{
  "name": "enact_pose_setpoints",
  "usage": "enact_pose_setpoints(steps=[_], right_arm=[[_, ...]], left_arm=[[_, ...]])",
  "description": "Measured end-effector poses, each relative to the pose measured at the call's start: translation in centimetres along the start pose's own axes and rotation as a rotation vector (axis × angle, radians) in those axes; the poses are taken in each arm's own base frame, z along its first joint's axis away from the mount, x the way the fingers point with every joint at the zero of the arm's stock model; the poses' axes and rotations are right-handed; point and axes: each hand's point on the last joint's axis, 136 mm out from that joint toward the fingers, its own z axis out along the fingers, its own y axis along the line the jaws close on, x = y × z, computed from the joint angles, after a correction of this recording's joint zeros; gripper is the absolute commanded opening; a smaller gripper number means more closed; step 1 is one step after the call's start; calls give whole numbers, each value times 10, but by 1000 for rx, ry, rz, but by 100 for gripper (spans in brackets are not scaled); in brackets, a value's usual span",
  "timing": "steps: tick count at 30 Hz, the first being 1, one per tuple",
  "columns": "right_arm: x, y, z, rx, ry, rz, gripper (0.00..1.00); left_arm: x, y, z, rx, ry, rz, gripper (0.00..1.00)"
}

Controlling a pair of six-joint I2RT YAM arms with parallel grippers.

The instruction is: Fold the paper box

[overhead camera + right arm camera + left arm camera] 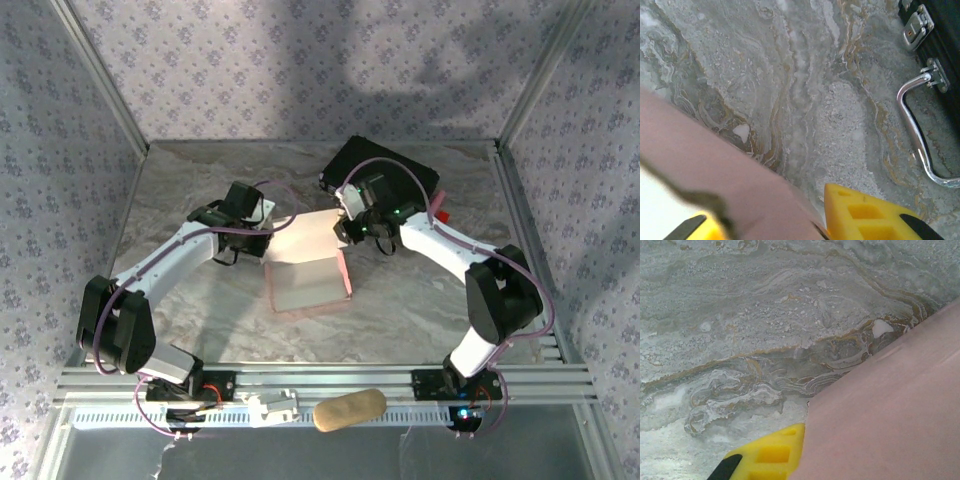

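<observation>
**Two Grippers at the Pink Box**

Nearest of all, well in front of the paper box (305,285), a tan lump (350,410) shaped like a bread roll lay on the metal rail (330,378); the two arm bases sat by that rail, one on each side of the box. The box lay in the middle of the grey marble table (190,300); it was pink and open, with its near part flat on the table and its far part lifted up.

The left gripper (268,228) was at the far left corner of the box; in the left wrist view one yellow finger (772,455) touched the edge of the paper box (890,415); its jaws were squeezed together on the box.

The right gripper (345,228) was at the far right corner of the box; in the right wrist view its yellow fingers (865,215) stood apart, with the paper box (700,150) between them; I could not tell if they pressed it.

Just behind the box, a bit to the right, lay the black case (390,165); its shiny handle (912,130) and latch (915,30) faced the box; a small red thing (440,212) lay to the right of the box, by the case. Far behind the box stood walls (300,70) with little purple flowers.
</observation>
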Motion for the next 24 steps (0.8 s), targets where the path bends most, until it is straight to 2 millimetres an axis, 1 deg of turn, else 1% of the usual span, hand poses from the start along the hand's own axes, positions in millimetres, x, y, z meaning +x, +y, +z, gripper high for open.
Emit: enact_pose_setpoints(steps=[4, 8, 11, 13, 20, 24], right_arm=[[1, -1, 0, 27, 7, 18, 17], [2, 1, 2, 55, 15, 30, 13], [4, 5, 2, 77, 25, 49, 7], [3, 6, 2, 101, 29, 77, 1], [-9, 7, 12, 215, 16, 222, 0], [-13, 6, 13, 269, -17, 336, 0]], left_arm=[[-5, 1, -2, -28, -12, -32, 2], [-10, 2, -1, -49, -17, -79, 0], [-14, 2, 1, -66, -23, -122, 0], [-17, 4, 1, -83, -28, -153, 0], [-24, 13, 3, -149, -53, -283, 0], [-32, 16, 4, -160, -95, -364, 0]])
